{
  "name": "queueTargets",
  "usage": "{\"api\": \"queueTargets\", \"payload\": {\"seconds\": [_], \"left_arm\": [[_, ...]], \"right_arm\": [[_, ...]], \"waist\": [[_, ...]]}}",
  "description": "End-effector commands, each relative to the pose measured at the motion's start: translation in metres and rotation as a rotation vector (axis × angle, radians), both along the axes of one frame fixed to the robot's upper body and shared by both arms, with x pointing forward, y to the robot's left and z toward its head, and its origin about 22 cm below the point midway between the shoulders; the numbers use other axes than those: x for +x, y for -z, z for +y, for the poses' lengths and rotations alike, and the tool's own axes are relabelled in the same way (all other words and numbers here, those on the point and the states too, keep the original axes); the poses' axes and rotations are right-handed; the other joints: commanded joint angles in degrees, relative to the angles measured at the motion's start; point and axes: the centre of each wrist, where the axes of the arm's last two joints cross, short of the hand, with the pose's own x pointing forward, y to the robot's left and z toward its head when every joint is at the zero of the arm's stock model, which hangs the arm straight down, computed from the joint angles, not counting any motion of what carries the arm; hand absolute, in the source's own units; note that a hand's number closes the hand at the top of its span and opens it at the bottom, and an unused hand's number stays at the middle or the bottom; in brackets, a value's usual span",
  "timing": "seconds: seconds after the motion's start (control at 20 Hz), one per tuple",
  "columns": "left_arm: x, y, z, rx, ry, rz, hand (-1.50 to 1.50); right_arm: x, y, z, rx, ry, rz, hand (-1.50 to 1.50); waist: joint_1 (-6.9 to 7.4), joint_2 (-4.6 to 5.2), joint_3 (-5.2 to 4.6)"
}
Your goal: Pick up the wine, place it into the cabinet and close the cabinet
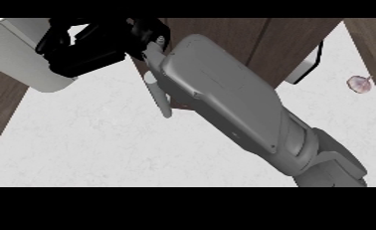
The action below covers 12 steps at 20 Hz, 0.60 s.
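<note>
1. At the far left edge, a pale grey rounded body (pixel 26 59) fills the upper left corner; below it a strip of dark wood (pixel 9 102) shows.
2. A black hand (pixel 88 45) sits in the upper left of the frame, overlapping the pale body. It belongs to the grey forearm coming from the lower right, so it is the right hand. Whether its fingers are apart or together cannot be told, nor whether they hold anything.
3. Just right of the hand, a slim grey handle (pixel 158 94) slants down over the white tabletop (pixel 110 139).
4. The forearm (pixel 228 99) crosses the middle diagonally, from lower right to upper left.
5. Behind it, along the top centre, stand dark wooden cabinet doors (pixel 242 37).
6. Right of the forearm, a second handle (pixel 312 67) shows against the tabletop.
7. At the far right, a small pinkish object (pixel 358 83) lies on the tabletop; it is too small to identify.
8. The wine cannot be seen.
</note>
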Motion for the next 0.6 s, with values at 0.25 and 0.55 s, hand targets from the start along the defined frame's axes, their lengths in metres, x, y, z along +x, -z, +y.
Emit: {"api": "queueTargets", "payload": {"seconds": [0.25, 0.55], "left_arm": [[0.007, -0.015, 0.003, 0.027, 0.013, -0.021, -1.50], [0.007, -0.014, -0.018, -0.041, 0.092, -0.011, -1.50]], "right_arm": [[0.057, 0.024, -0.062, 0.045, 0.255, -0.045, 1.50], [0.067, 0.042, -0.087, 0.072, 0.288, -0.031, 1.50]], "waist": [[-1.35, 0.70, 0.25], [-1.93, 0.94, 0.30]]}}
